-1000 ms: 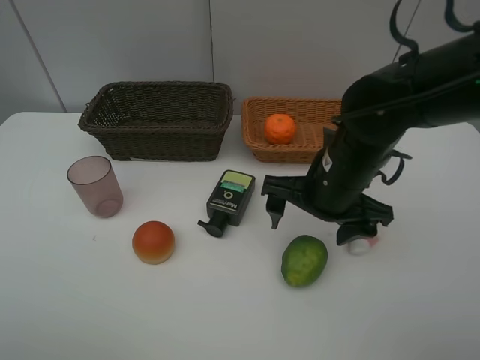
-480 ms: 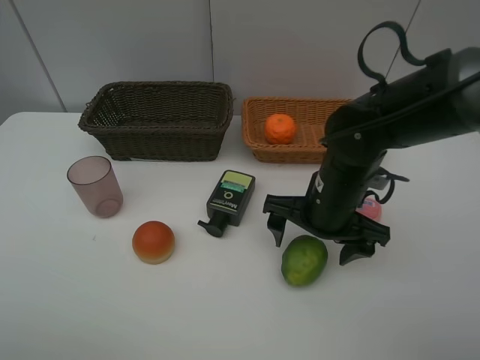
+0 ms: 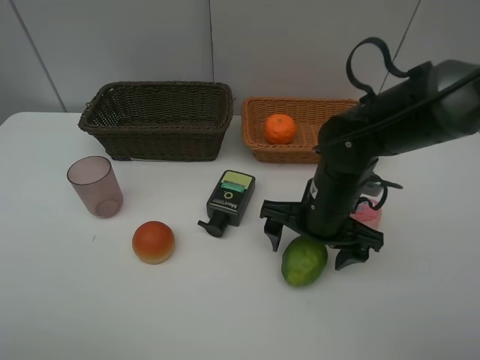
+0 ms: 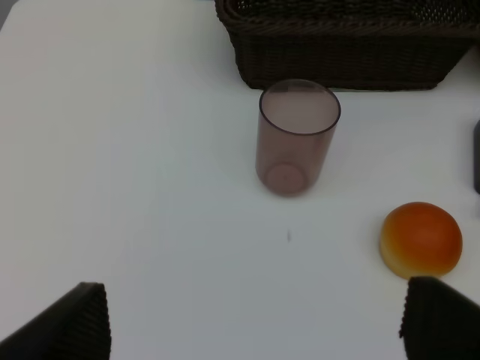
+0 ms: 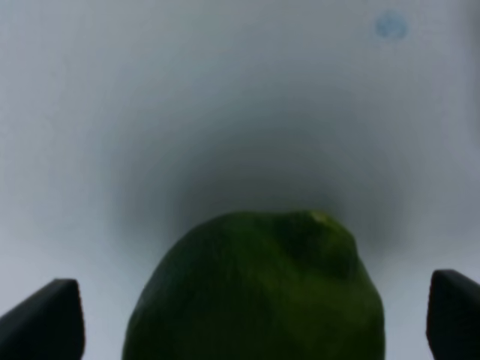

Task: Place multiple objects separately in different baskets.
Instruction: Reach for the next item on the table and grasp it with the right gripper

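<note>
**Right hand spread over the lime, nothing gripped**

The right hand [image 3: 311,241] hangs low over the green lime-like fruit [image 3: 304,260], which lies on the white worktop [image 3: 75,300] near the front, right of centre. Its fingers are released and spread wide, one on each side of the fruit; the wrist view shows a clear gap on both sides, so nothing is grasped.

Just behind the black arm, to the right, part of the pink tube bottle [image 3: 367,212] shows. The round orange [image 3: 280,128] sits inside the shallow light-tan wicker basket [image 3: 259,146] at the far right. The deeper dark-brown wicker basket [image 3: 157,131] stands just left of it.

The black pump bottle [image 3: 230,198] lies flat mid-worktop. The orange-red round bun [image 3: 154,241] rests near left, and the translucent purple cup [image 3: 95,186] stands upright farther left.

The left hand [image 4: 255,322] is also released, fingers wide, above bare worktop on the near side of the cup and bun.
</note>
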`<state>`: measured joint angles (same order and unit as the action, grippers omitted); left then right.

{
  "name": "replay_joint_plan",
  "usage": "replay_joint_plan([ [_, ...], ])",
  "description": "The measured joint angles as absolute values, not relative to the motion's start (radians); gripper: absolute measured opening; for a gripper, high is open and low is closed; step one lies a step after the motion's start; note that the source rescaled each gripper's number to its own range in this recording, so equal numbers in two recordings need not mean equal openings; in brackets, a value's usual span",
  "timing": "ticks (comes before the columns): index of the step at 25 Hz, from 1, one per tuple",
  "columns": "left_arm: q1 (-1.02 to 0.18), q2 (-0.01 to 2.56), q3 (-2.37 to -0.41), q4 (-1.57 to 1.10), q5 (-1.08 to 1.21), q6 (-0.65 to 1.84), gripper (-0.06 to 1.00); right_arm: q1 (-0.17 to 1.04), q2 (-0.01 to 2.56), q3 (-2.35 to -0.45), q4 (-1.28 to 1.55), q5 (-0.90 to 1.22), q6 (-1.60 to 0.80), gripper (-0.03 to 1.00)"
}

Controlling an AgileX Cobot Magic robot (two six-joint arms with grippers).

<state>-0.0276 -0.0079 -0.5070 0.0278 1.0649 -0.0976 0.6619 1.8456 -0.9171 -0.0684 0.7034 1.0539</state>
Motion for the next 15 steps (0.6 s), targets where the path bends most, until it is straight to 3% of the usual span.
replay_joint_plan([
  [11, -0.028, -0.008, -0.507, 0.028, 1.065, -0.098, 1.00, 0.662, 1.875, -0.917, -0.038, 0.701, 1.054, 0.99],
  [13, -0.028, -0.008, -0.507, 0.028, 1.065, -0.098, 1.00, 0.662, 1.875, -0.917, -0.037, 0.701, 1.054, 0.94],
  [15, -0.028, -0.008, -0.507, 0.028, 1.065, -0.098, 1.00, 0.662, 1.875, -0.917, -0.036, 0.700, 1.054, 0.79],
])
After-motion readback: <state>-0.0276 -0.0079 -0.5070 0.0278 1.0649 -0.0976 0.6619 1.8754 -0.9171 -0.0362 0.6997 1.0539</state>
